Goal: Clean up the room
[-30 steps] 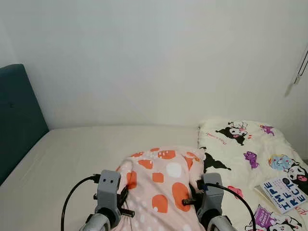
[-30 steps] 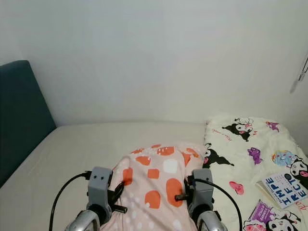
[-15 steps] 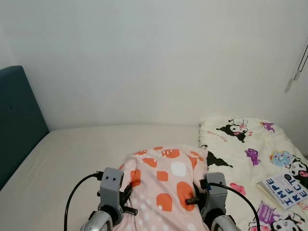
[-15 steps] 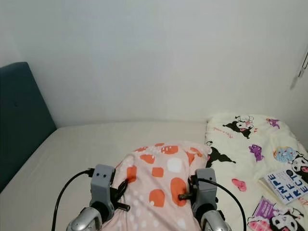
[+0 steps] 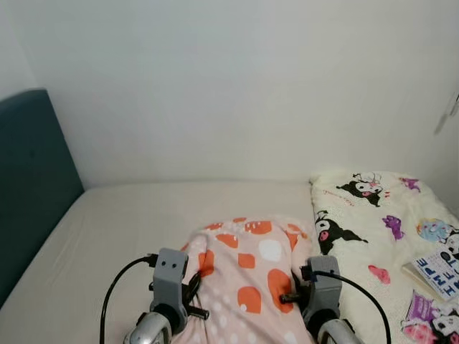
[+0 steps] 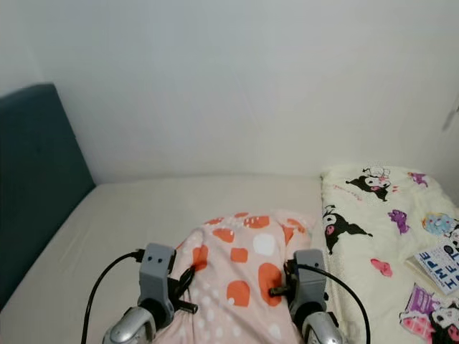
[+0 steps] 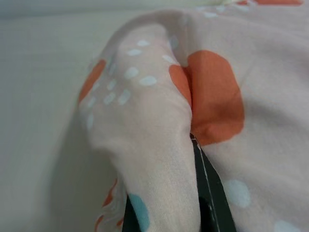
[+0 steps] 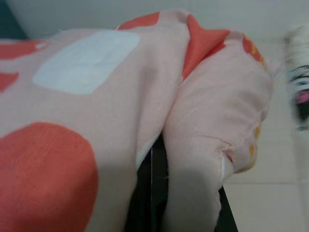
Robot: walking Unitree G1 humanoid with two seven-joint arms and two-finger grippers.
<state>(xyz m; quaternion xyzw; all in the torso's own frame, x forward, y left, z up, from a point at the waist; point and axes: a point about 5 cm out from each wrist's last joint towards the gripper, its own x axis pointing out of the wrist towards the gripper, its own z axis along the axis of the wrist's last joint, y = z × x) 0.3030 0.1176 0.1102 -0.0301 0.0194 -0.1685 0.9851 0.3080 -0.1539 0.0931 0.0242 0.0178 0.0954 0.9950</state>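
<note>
1. You are holding a pink pillow (image 5: 251,276) with orange and white spots between both arms, raised over the cream mattress (image 5: 129,229) of the bed.
2. Your left gripper (image 7: 166,212) is clamped on the pillow's left edge; in the left wrist view its black fingers (image 7: 212,193) pinch a fold of the pink fabric between them.
3. Your right gripper (image 8: 183,203) is clamped on the pillow's right edge; in the right wrist view the fabric bunches over its black fingers (image 8: 145,193) and hides most of them.
4. In the head views the grey wrist housings stand on either side of the pillow, left (image 5: 170,276) and right (image 5: 323,283), each with a black cable looping off it.
5. To your left, a dark teal headboard (image 5: 29,186) stands at the end of the mattress.
6. To your right, a cream quilt (image 5: 373,229) printed with cartoon figures lies on the bed, just beside the pillow.
7. A booklet (image 5: 441,261) with large printed letters rests on that quilt near the picture's right edge.
8. A plain white wall (image 5: 237,86) runs behind the bed.
</note>
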